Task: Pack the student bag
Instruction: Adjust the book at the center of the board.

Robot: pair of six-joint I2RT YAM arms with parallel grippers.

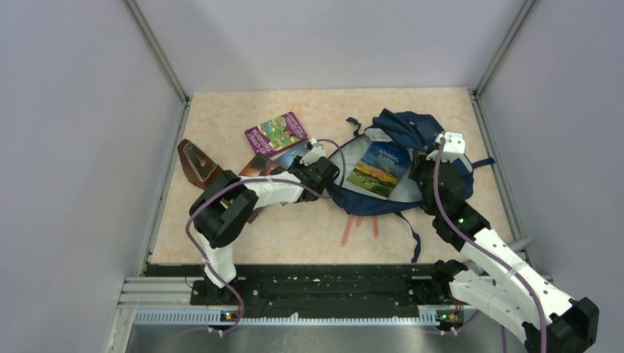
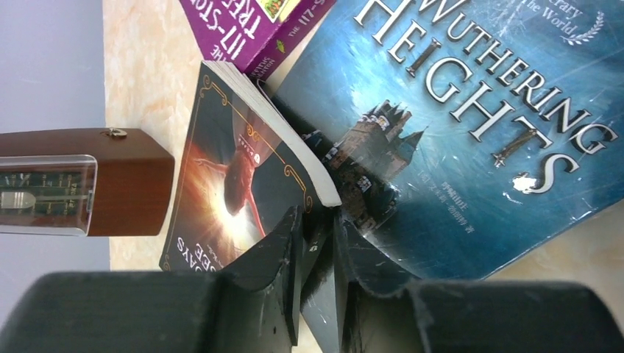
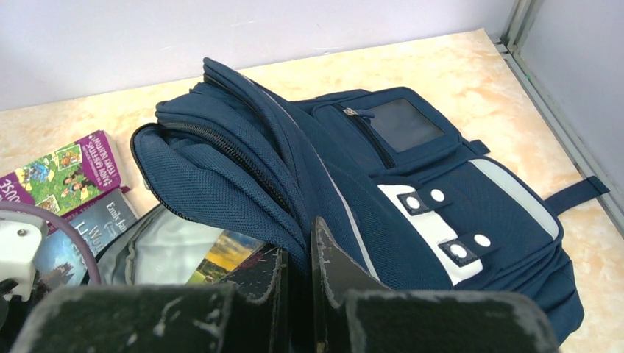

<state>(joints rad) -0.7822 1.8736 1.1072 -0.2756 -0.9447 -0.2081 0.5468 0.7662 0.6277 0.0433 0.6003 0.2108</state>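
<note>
The student bag (image 1: 408,125) (image 3: 412,169), navy with a white front patch, lies at the right of the table. Its main pocket is open and an Animal Farm book (image 1: 380,168) (image 3: 224,254) lies inside. My right gripper (image 1: 425,160) (image 3: 298,254) is shut on the bag's upper flap and holds it up. My left gripper (image 1: 309,163) (image 2: 318,220) is closed narrowly on the lifted near corner of a dark paperback with a sunburst cover (image 2: 235,184). That paperback leans against a blue Wuthering Heights book (image 2: 471,132) (image 1: 294,154).
A purple book (image 1: 276,132) (image 2: 243,29) lies behind the other books. A brown wooden metronome (image 1: 197,163) (image 2: 88,184) stands upright at the left. Orange pencils (image 1: 360,224) stick out under the bag's near edge. Grey walls enclose the table.
</note>
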